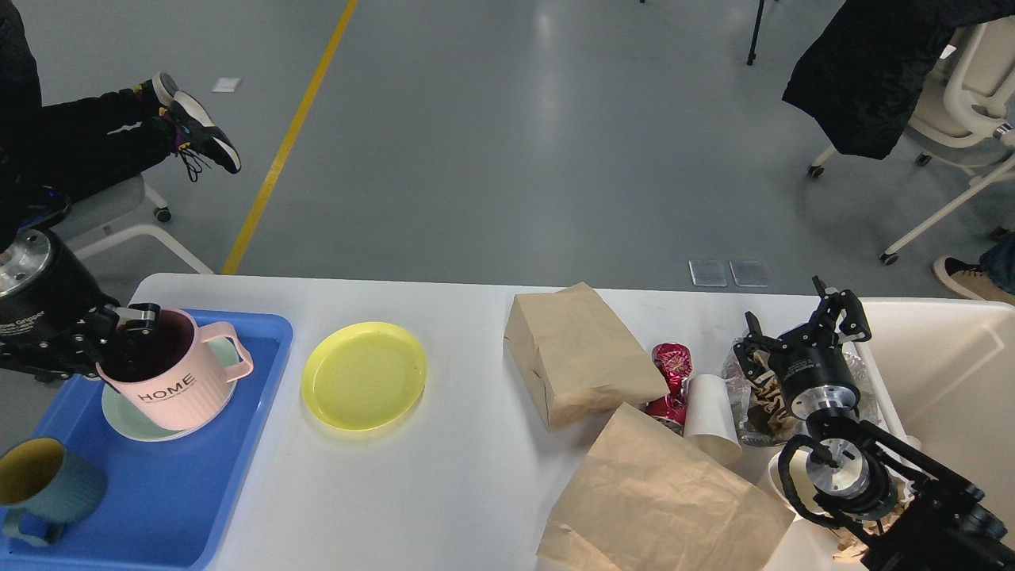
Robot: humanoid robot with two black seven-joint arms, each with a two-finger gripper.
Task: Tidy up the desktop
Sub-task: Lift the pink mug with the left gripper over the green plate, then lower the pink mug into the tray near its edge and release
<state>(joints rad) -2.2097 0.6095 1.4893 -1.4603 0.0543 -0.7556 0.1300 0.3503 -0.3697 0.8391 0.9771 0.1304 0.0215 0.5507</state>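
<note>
The white desktop [412,492] fills the lower part of the head view. My left gripper [131,333] is shut on the rim of a pink "HOME" mug [178,385]; one finger is inside it. The mug stands upright over a pale green plate [127,419] in the blue tray [182,492] at the left. A yellow plate [365,375] lies on the desktop just right of the tray. My right gripper [797,325] is open at the far right, its fingers spread above a crumpled clear bag [753,396].
A teal mug [47,484] stands in the tray's near left corner. Two brown paper bags [579,353] [666,500], a red wrapper [670,373] and a white paper cup [710,416] crowd the right half. A cream bin [944,373] sits at the right edge.
</note>
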